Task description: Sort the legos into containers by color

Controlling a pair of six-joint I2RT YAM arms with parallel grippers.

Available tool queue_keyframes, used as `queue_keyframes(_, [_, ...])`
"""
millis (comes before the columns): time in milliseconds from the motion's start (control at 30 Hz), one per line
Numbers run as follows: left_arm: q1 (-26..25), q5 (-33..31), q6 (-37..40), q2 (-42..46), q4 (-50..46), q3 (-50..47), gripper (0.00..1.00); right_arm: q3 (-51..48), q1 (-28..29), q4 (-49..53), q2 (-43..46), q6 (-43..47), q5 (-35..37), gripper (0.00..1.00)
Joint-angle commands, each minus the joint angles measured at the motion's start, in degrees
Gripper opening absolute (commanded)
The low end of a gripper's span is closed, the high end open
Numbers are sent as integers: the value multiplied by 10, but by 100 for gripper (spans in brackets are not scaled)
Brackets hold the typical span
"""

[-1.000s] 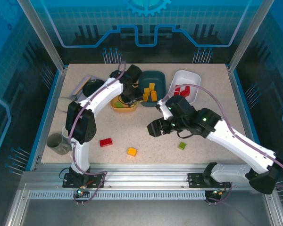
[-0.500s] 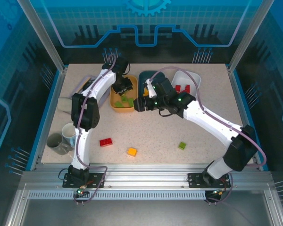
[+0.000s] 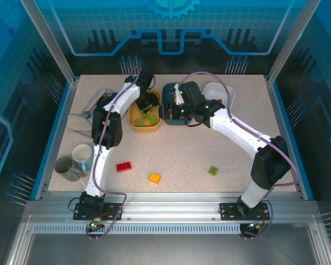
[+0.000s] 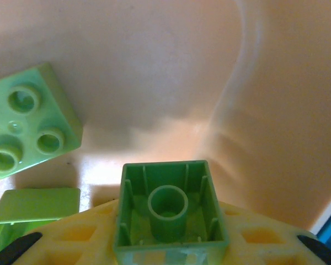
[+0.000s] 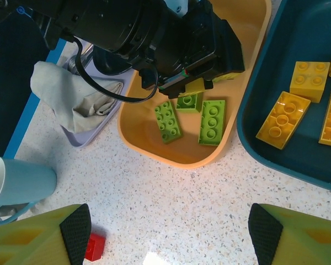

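- Left gripper [image 3: 148, 102]: jaws opening to let go of a green lego [image 4: 170, 212], flipped so its hollow underside faces the wrist cam, right over the orange tub [image 5: 140, 130]. Can't tell if it's touching the bottom.
- Three more green bricks [image 5: 211, 121] lie in that tub just beside it.
- Right gripper [image 5: 165, 232]: jaws spread wide, nothing in them, above the surface [image 5: 154, 204] near the orange tub and teal tub [image 5: 300, 160].
- Teal tub has yellow bricks [image 5: 283, 120] in it.
- Loose on the surface, well apart: red brick [image 3: 123, 167], orange brick [image 3: 154, 178], small green brick [image 3: 213, 170].
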State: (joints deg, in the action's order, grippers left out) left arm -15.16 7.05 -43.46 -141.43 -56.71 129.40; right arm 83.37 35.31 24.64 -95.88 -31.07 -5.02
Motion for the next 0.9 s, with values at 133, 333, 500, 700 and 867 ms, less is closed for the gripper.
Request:
queue_keyframes(133, [4,21,-15,-3,-38,37,53,34,-3,36,-6,14,-6,78])
queue_keyframes(333, [4,5,-12,55,-51,39,57,20,20,39,12,65,3,78])
queue_keyframes(500, [7,-24,-16,158,-62,-22,61,-16,60,14,25,145,-20,78])
queue_keyframes(700, [34,-32,-58,367,-18,-272,65,-42,108,4,-5,239,-83,78])
queue_keyframes(867, [46,-60,-95,552,-8,-466,68,-27,169,19,-57,304,-82,79])
